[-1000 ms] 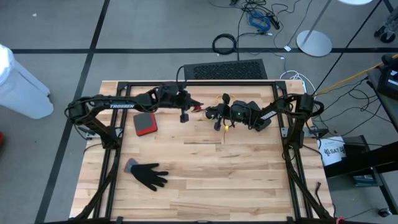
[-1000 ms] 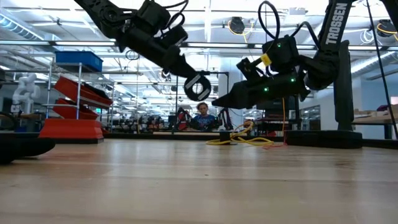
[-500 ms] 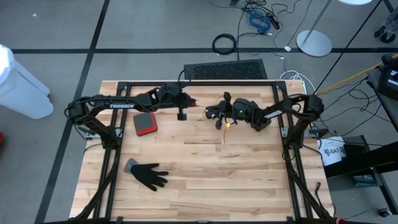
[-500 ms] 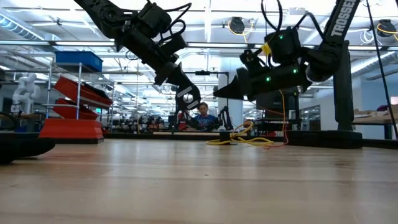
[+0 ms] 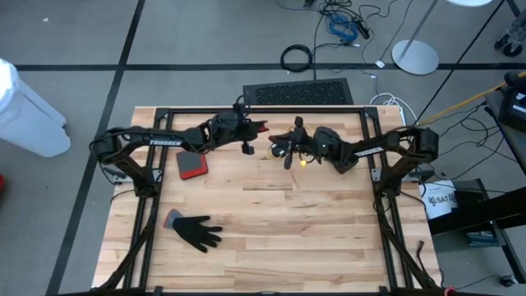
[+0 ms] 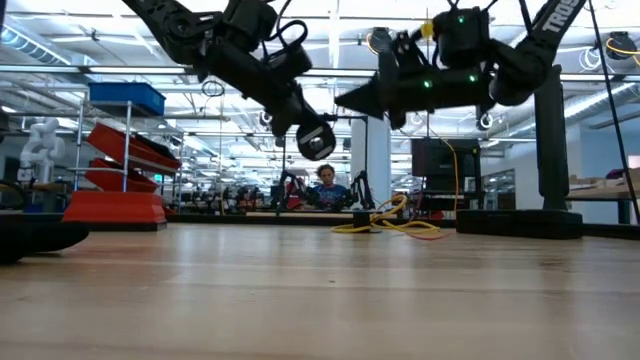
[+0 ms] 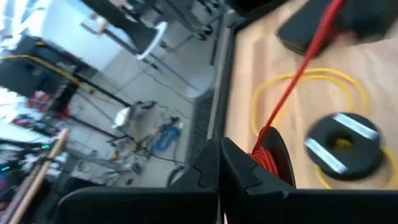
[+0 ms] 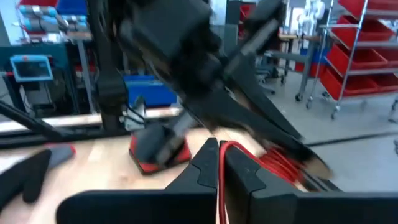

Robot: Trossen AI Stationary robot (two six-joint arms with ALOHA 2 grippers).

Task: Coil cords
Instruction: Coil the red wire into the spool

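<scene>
A thin red cord [image 7: 292,81] runs between my two grippers above the far middle of the table. One end is wound into a small coil [image 7: 273,155] on a black spool in my left gripper [image 7: 219,163], which is shut. The other end sits in my right gripper [image 8: 219,155], also shut and pointing level toward the left one [image 5: 251,130]. Below them a yellow cord [image 7: 311,78] lies on the table in loose loops [image 6: 395,222]. No black cord shows plainly. My left gripper carries the red cord's coil [image 7: 271,149], several turns wound on a black spool held at its shut fingertips. The gripper slants a little downward. The coil is clear of the table. My right gripper pinches one strand of the red cord [image 8: 225,148] at its fingertips, coming level from the table's right. From there the strand runs across to the coil [image 8: 280,165], clear of the table.
A black round piece with a hole [image 7: 342,146] lies beside the yellow loops. A red and black pad [image 5: 191,164] and a black glove [image 5: 197,233] lie on the table's left half. A dark mat [image 5: 300,92] lies beyond the far edge.
My right gripper has risen well above the table with its end of the red cord and has gone a little toward the far edge. My left gripper has rolled about its own axis and moved a little toward the far edge.
</scene>
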